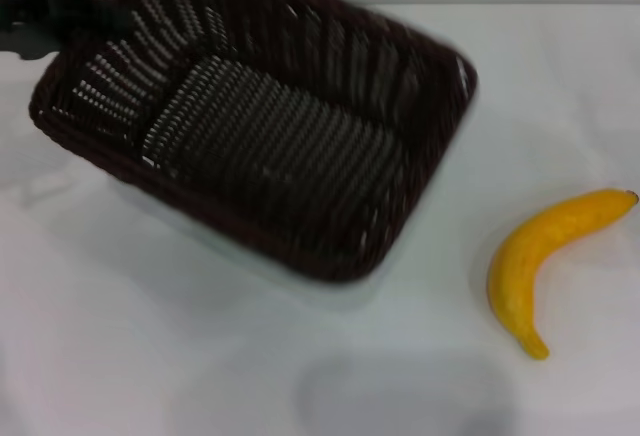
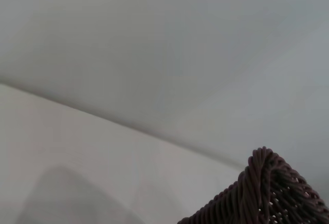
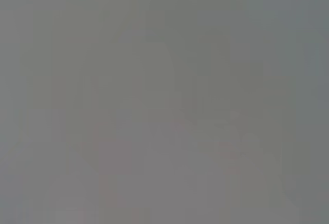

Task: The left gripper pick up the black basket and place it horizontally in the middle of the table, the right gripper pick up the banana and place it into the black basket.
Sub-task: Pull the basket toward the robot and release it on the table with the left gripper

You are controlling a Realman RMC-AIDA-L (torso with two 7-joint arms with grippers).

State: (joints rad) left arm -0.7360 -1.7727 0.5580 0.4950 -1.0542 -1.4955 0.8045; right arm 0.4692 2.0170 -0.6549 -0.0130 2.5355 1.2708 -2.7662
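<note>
Dark woven wicker, the black basket (image 1: 270, 126) hangs tilted above the far left of the white surface (image 1: 150, 356), its shadow beneath. At its far-left rim the left gripper (image 1: 70, 21) has its fingers clamped on the braid. Well apart, near right, lies the banana (image 1: 540, 261).

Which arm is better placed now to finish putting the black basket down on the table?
Left. The left pincer is at the rim of the black basket, which seems tilted over the table. The right pincer is not visible.
</note>
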